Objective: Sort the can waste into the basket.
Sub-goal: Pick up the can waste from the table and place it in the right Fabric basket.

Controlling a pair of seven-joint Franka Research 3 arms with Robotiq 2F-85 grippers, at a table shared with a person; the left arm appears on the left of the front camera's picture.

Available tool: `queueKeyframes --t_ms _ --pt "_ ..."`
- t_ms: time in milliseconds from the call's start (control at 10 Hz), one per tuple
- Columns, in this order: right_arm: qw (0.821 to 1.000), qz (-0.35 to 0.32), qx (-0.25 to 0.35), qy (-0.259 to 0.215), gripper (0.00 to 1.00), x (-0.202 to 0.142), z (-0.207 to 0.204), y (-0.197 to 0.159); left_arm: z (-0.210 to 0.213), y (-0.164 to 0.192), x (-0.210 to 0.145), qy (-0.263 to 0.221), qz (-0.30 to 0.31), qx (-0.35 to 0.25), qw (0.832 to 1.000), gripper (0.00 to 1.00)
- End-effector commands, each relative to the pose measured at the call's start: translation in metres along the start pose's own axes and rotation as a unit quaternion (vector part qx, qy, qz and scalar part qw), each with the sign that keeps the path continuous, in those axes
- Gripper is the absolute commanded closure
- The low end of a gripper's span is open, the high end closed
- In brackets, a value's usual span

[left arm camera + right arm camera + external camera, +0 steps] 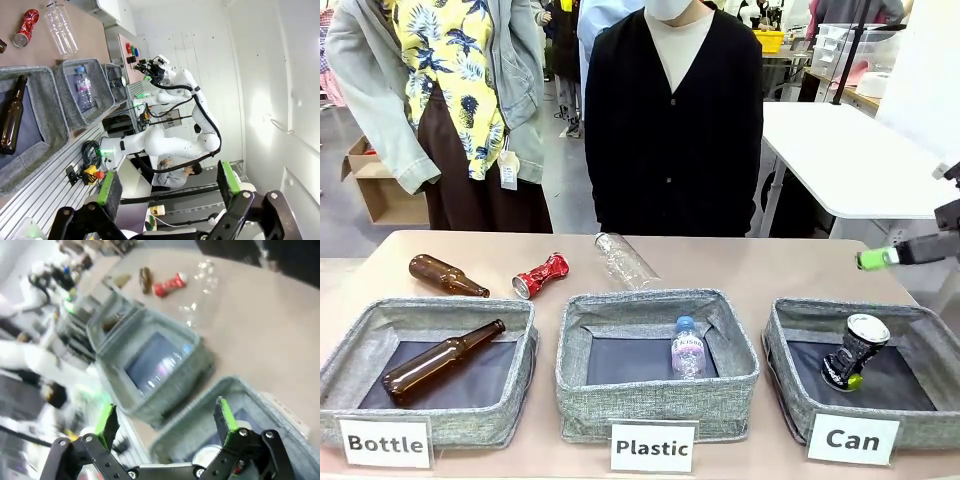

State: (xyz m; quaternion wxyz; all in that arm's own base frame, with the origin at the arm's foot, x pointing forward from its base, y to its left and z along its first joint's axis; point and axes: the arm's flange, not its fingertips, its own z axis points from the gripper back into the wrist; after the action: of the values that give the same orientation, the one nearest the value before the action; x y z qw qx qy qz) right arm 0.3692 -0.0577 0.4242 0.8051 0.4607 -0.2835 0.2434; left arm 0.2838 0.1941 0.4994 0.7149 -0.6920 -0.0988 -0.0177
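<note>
Dark crushed can (855, 352): I see it inside the "Can" basket (788, 385), tilted on the dark bottom with its silver top up. Red crushed can (540, 275): on its side on the bare table (770, 270), just behind the gap between the "Bottle" basket (515, 395) and the "Plastic" basket (655, 400).

Right gripper (165, 425): in its wrist view the green pads (107, 422) stand wide apart with nothing between them, so I read it as open and empty. In the front view it hangs at the right edge, above the far right side of the "Can" basket, touching nothing. The dark can sits below it and toward the robot's left, apart from the pads. The red can is well apart from it, across the table.

Left gripper (169, 182): its pads also stand spread wide and hold nothing, with the three baskets far off to one side in its wrist view.

Between the red can and the right gripper: a clear plastic bottle (625, 260) lying on the table. The "Plastic" basket holds a small water bottle (687, 348). A brown glass bottle (445, 275) lies beside the red can, and another (440, 362) lies in the "Bottle" basket. A person in a dark cardigan (675, 130) stands at the far side
</note>
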Motion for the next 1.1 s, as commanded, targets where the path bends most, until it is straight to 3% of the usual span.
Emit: queueKeyframes --t_ms 0,100,300,400,1000 --pt "0.986 -0.118 0.076 -0.093 0.00 0.012 -0.012 -0.006 -0.001 -0.003 0.001 -0.001 -0.006 -0.010 1.000 0.00" --pt "0.975 -0.174 0.093 -0.105 0.00 0.015 -0.015 -0.013 -0.001 -0.003 0.001 -0.001 -0.006 -0.010 1.000 0.00" --pt "0.965 -0.215 0.111 -0.099 0.00 0.019 -0.024 -0.027 -0.001 -0.003 0.001 -0.001 -0.006 -0.010 1.000 0.00" --pt "0.977 -0.161 0.103 -0.090 0.00 0.005 -0.018 -0.014 -0.001 -0.003 0.001 -0.001 -0.006 -0.010 1.000 0.00" --pt "0.977 -0.161 0.103 -0.090 0.00 0.005 -0.018 -0.014 -0.001 -0.003 0.001 -0.001 -0.006 -0.010 1.000 0.00"
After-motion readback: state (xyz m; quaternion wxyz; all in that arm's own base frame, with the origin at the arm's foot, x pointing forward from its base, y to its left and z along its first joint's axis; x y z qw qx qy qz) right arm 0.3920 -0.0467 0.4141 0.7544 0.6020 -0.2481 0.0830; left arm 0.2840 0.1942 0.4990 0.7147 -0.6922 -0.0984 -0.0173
